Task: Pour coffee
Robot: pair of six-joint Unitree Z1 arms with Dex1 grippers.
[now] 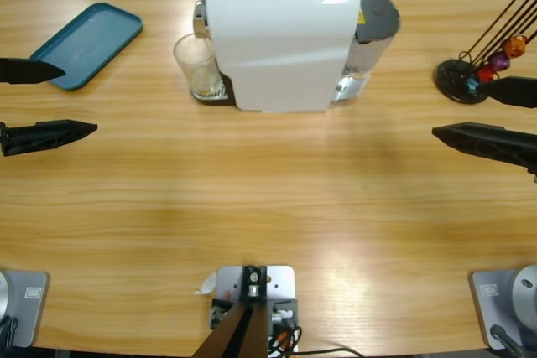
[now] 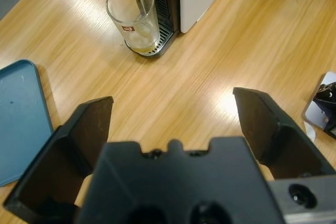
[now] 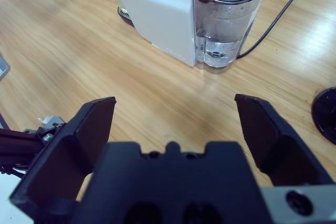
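A clear glass tumbler [image 1: 199,67] stands on the drip tray of the white coffee machine [image 1: 281,39], under its spout. In the left wrist view the tumbler [image 2: 132,17] holds a shallow pale layer of coffee [image 2: 140,44], and a thin line runs down into it from the spout. My left gripper [image 1: 80,100] [image 2: 173,100] is open at the table's left side, well short of the tumbler and holding nothing. My right gripper [image 1: 459,108] [image 3: 176,100] is open at the right side and points toward the machine's water tank [image 3: 226,24].
A blue tray [image 1: 88,44] [image 2: 18,119] lies at the far left, beside the left gripper. A black capsule stand [image 1: 461,77] with coloured capsules sits just beyond the right gripper. A black cable [image 3: 273,22] runs behind the machine.
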